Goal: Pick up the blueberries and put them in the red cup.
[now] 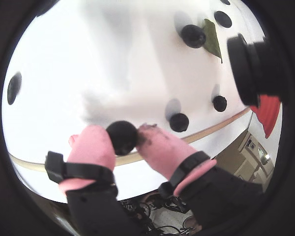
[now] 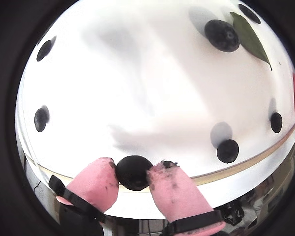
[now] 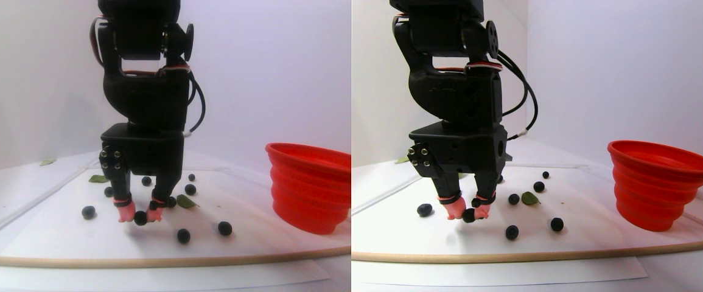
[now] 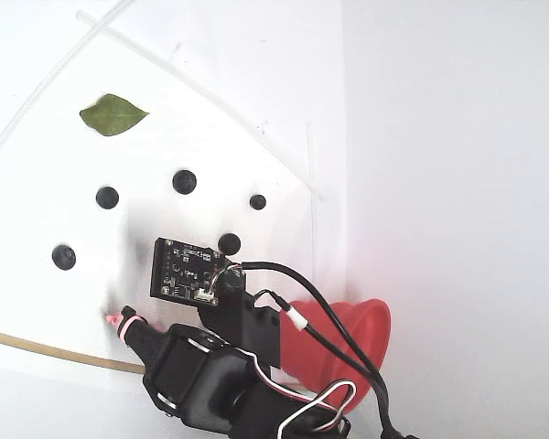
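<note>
Two close fisheye wrist views, low frontal stereo pair, fixed overhead

Staged tabletop test setup, plain white walls (image 3: 601,73), white sheet (image 3: 254,207), wooden edging strip (image 3: 144,262)

There are no words, numbers, labels or signs to read in any of these pictures. The small black circuit board (image 4: 190,273) on the arm in the fixed view has tiny marks on it, but they are too small and blurry to make out.
</note>
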### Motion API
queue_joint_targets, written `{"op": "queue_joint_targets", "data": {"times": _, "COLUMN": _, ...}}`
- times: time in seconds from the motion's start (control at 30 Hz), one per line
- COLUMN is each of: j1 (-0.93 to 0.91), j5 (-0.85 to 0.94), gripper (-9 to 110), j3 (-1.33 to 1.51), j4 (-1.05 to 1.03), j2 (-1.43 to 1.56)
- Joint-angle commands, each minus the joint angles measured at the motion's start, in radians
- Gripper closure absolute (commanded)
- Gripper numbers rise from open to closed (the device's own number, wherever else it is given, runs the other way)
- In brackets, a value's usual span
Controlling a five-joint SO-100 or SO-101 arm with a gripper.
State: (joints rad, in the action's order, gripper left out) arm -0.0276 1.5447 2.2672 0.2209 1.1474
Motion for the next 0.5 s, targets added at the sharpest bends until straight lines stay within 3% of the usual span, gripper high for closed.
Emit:
{"op": "queue_joint_targets", "data": {"times": 0.0, "j1": -0.021, "j5": 0.011, "gripper": 91, "j3": 0.020, "j4": -0.029, "j2": 0.130}}
{"op": "queue_joint_targets", "data": {"times": 0.47, "j1": -0.044, "j5": 0.037, "gripper": 91, "j3": 0.035, "j4": -0.112, "j2": 0.264}}
